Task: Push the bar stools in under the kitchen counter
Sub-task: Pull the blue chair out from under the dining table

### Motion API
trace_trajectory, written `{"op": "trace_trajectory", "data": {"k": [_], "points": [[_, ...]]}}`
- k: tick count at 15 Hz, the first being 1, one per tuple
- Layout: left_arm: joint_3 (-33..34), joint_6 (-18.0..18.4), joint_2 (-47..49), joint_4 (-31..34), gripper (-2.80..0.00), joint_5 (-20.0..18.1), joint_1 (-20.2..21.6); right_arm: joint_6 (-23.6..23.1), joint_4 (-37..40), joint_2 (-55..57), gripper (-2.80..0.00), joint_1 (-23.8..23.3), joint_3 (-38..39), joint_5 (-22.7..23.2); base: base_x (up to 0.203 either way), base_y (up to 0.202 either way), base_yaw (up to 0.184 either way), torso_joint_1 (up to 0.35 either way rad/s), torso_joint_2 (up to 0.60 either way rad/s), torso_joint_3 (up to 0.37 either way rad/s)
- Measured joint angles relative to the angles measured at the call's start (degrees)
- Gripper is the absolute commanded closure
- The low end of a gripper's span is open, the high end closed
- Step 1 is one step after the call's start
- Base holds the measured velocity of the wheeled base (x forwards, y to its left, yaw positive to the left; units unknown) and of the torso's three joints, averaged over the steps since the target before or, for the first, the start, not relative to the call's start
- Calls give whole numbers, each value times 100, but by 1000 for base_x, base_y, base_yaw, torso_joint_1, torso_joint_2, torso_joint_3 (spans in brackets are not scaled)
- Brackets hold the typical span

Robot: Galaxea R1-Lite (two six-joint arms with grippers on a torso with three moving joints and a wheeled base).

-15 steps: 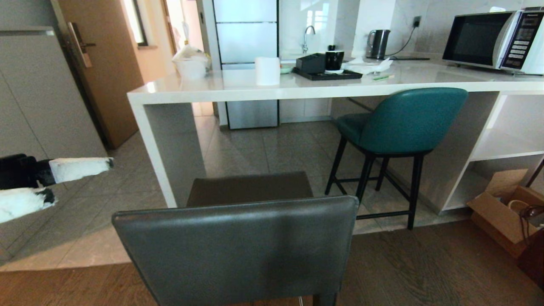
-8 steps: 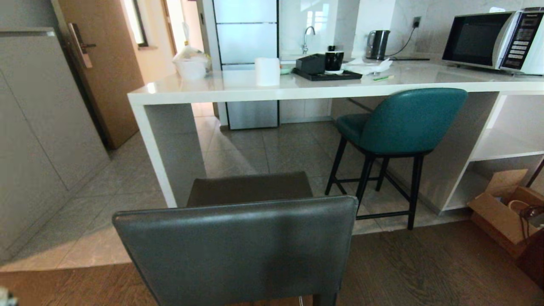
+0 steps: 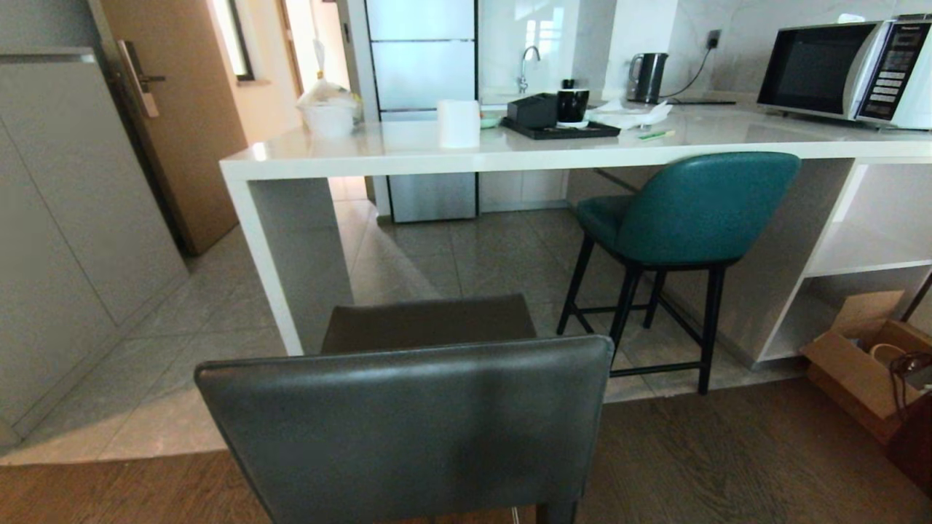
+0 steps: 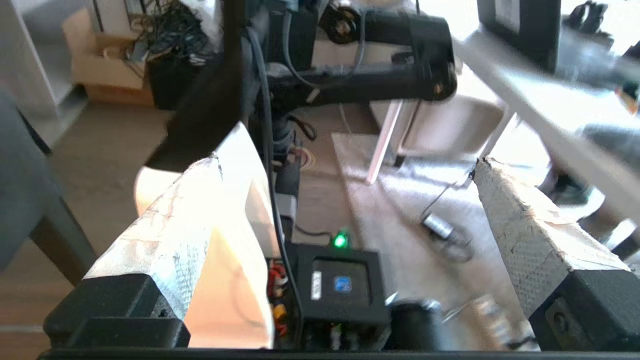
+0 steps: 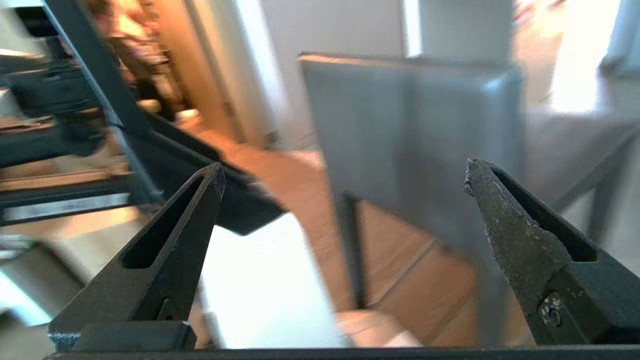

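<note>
While neither arm shows in the head view, the dark grey leather stool (image 3: 408,422) stands nearest the camera at about 6 o'clock, on the wood floor, its rectangular back toward the robot and its seat pointing at the kitchen counter (image 3: 510,151), clear of the white end panel (image 3: 291,262). At about 2 o'clock the teal stool (image 3: 692,211) sits with its seat tucked beneath the slab and its padded back just outside the edge, beside the open shelf unit (image 3: 866,255). On top stand a paper roll (image 3: 459,122), a black tray (image 3: 561,129), a kettle (image 3: 648,75) and a microwave (image 3: 844,69).

The left gripper (image 4: 345,165) hangs over the robot's own base, white-wrapped fingers (image 4: 520,225) spread wide, holding nothing. The right gripper (image 5: 345,172) faces the grey stool's back, black fingers (image 5: 185,225) likewise wide apart and empty.
</note>
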Motion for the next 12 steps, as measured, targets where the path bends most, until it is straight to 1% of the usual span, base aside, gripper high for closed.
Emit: {"op": "trace_trajectory", "data": {"k": [2,3,4,5,6,8,9,10,11,12], "points": [[319,5,-159,-530,-280,-6,8,-537,-16,-63,-280,18,152,-604,0,0,0,0,0,0],[429,7,-249,-688,-280,-4,150,-834,-31,-79,-280,6,186,-854,0,0,0,0,0,0],[523,18,-348,-710,-280,-6,378,-959,-29,-91,-280,-2,201,-1053,0,0,0,0,0,0],[608,49,-433,-713,-280,1,525,-971,6,-99,-280,-6,174,-1292,0,0,0,0,0,0],[661,71,-495,-713,-280,116,571,-974,62,-101,-280,-16,111,-1518,0,0,0,0,0,0],[743,99,-580,-739,-280,657,595,-1063,210,-106,-280,-59,30,-2133,0,0,0,0,0,0],[757,101,-602,-732,-280,831,604,-1191,222,-107,-280,-67,61,-2462,0,0,0,0,0,0],[774,100,-617,-671,-280,914,611,-1385,222,-107,-280,-72,169,-2759,0,0,0,0,0,0],[780,99,-627,-547,-280,959,606,-1622,185,-109,-280,-75,288,-2929,0,0,0,0,0,0],[776,96,-631,-324,-280,1038,606,-1802,147,-109,-280,-77,384,-2946,0,0,0,0,0,0]]}}
